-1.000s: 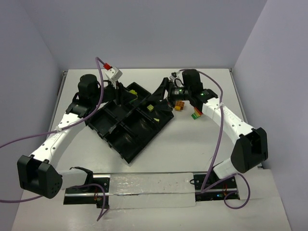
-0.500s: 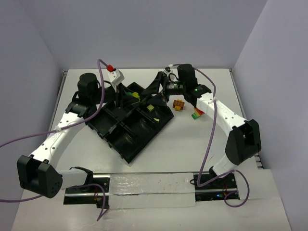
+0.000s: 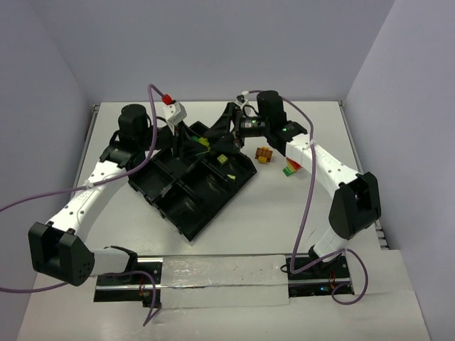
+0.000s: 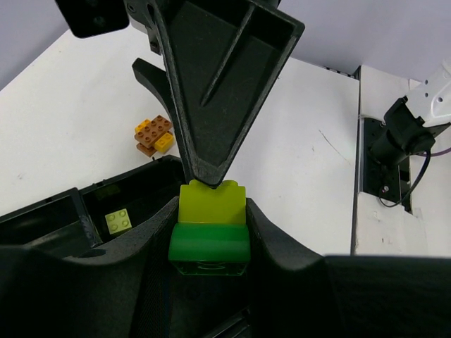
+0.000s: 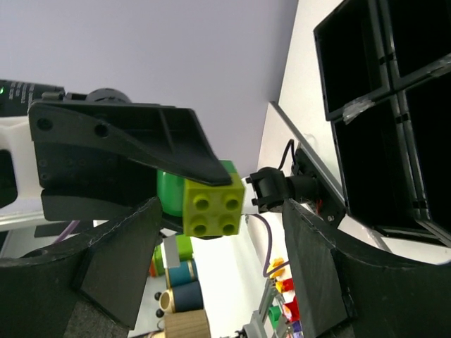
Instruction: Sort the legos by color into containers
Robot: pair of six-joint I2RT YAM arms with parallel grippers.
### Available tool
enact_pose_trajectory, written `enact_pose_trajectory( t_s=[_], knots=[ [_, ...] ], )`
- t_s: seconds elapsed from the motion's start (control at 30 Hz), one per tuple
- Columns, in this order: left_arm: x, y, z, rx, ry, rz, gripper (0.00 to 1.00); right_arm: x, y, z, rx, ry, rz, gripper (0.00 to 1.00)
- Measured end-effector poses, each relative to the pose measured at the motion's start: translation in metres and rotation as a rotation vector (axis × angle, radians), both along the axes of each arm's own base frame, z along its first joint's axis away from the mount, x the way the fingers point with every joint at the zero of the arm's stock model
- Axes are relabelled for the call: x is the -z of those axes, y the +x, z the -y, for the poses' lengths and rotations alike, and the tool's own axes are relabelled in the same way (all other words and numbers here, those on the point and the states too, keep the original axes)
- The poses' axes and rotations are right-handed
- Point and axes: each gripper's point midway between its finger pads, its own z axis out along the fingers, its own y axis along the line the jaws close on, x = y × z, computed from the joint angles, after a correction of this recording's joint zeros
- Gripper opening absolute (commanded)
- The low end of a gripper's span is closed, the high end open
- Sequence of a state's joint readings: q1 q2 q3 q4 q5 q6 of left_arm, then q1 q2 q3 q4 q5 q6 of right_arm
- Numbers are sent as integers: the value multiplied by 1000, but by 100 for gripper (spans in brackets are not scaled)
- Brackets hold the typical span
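My left gripper (image 4: 211, 213) is shut on a two-brick lego stack, a green brick (image 4: 208, 243) with a yellow-green brick (image 4: 211, 203) on it. It holds the stack above the far corner of the black tray of containers (image 3: 186, 213). My right gripper (image 5: 220, 243) faces it, open, and the yellow-green brick (image 5: 213, 206) lies between its fingers with a gap on each side. In the top view the two grippers meet tip to tip, left gripper (image 3: 192, 140), right gripper (image 3: 223, 133). One pale yellow-green lego (image 3: 222, 160) lies in a far compartment.
An orange and yellow lego cluster (image 3: 264, 154) sits on the table just right of the tray. A red and green lego piece (image 3: 292, 168) lies beside the right forearm. The tray stands turned diagonally in the middle of the table.
My right gripper has shifted slightly left at the tray's far corner, facing the left gripper. The left gripper has shifted slightly right, still holding its stack.
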State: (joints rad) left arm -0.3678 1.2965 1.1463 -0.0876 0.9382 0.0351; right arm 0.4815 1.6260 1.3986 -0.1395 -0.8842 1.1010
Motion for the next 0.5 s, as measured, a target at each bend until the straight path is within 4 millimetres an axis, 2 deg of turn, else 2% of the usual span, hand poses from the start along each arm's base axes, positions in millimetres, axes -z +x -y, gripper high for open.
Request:
enact_pose_trajectory(
  t_s=[0.17, 0.5],
  knots=[
    [3, -1, 1, 7, 4, -9, 0, -4, -4, -3, -19, 14, 10, 73],
    [3, -2, 2, 13, 5, -14, 0, -9, -10, -10, -47, 36, 20, 60]
  ],
)
